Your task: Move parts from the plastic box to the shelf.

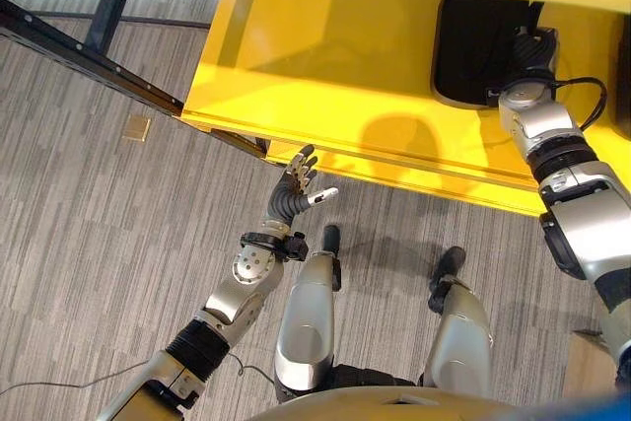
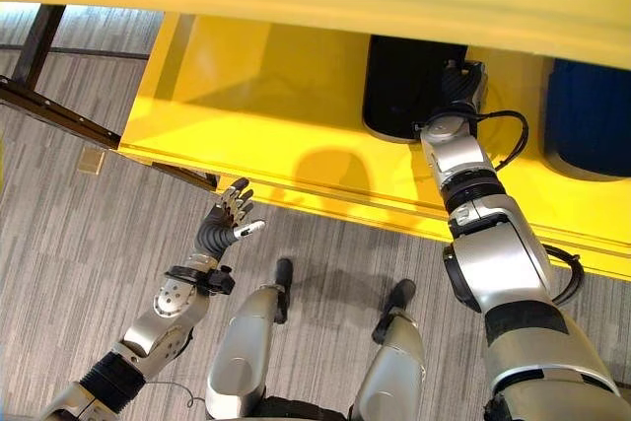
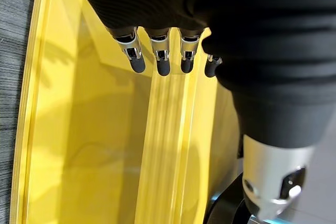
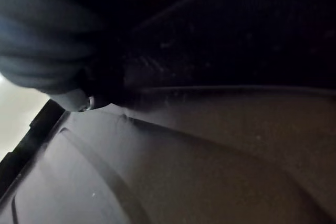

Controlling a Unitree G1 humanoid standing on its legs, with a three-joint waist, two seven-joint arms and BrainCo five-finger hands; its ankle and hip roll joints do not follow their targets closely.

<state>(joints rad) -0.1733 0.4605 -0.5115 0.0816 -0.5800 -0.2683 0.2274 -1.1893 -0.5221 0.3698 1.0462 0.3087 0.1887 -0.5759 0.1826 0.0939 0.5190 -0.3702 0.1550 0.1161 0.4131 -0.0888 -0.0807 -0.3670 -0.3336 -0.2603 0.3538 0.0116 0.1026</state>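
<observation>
A black plastic bin [image 1: 473, 46] stands on the yellow shelf [image 1: 325, 76] at the upper right. My right hand [image 1: 529, 51] grips it at its right edge, and the dark inner wall of the bin [image 4: 210, 156] shows very close in the right wrist view. My left hand [image 1: 294, 190] hangs open and holds nothing just in front of the shelf's front edge, over the floor. Its fingers [image 3: 160, 62] are straight and point along the yellow shelf board [image 3: 105, 145].
A blue bin [image 2: 587, 115] stands on the shelf to the right of the black one. A dark metal frame [image 1: 89, 58] runs across the upper left. A small tan square [image 1: 137, 127] lies on the grey carpet.
</observation>
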